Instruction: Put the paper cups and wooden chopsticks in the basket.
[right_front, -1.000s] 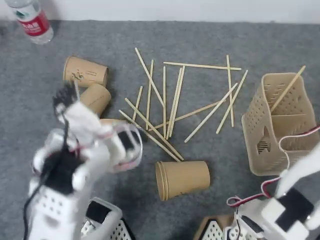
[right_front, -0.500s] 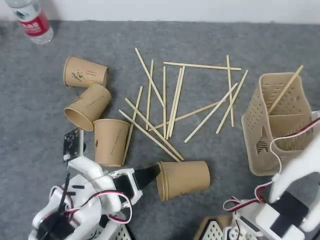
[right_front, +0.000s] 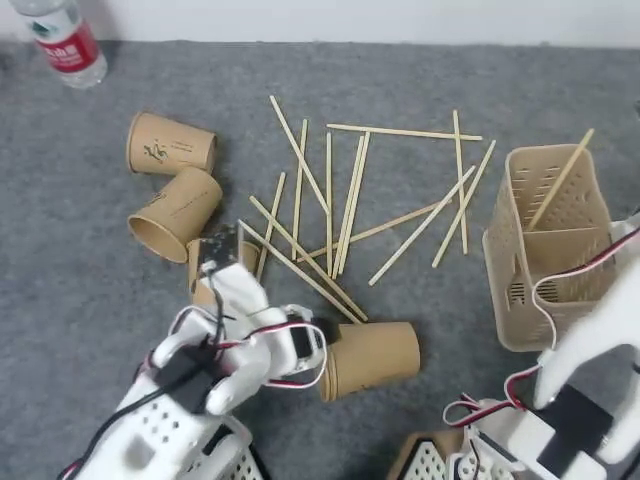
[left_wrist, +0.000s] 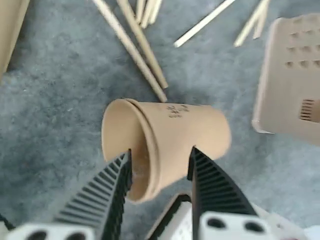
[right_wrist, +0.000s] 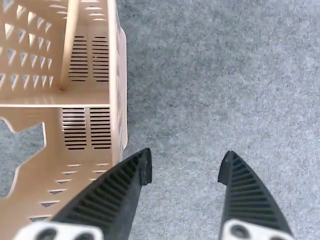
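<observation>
Five paper cups (right_front: 370, 355). About thirteen wooden chopsticks (right_front: 329, 200) loose on the carpet (right_front: 80, 280); several overlap, so the count is approximate. One more chopstick (right_front: 560, 180) in the basket (right_front: 510, 270). One basket. One plastic bottle (right_front: 65, 40). Two robot arms (right_front: 200, 370).

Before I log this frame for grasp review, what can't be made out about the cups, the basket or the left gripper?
- Third tan paper cup: in the high view the left arm covers most of it, so how it lies is unclear.
- Left gripper: in the left wrist view its open fingers straddle the lying nested tan paper cups, but contact cannot be told.
- Beige slotted plastic basket: in the high view its own wall and the right arm's wires hide the near compartment's floor.
</observation>
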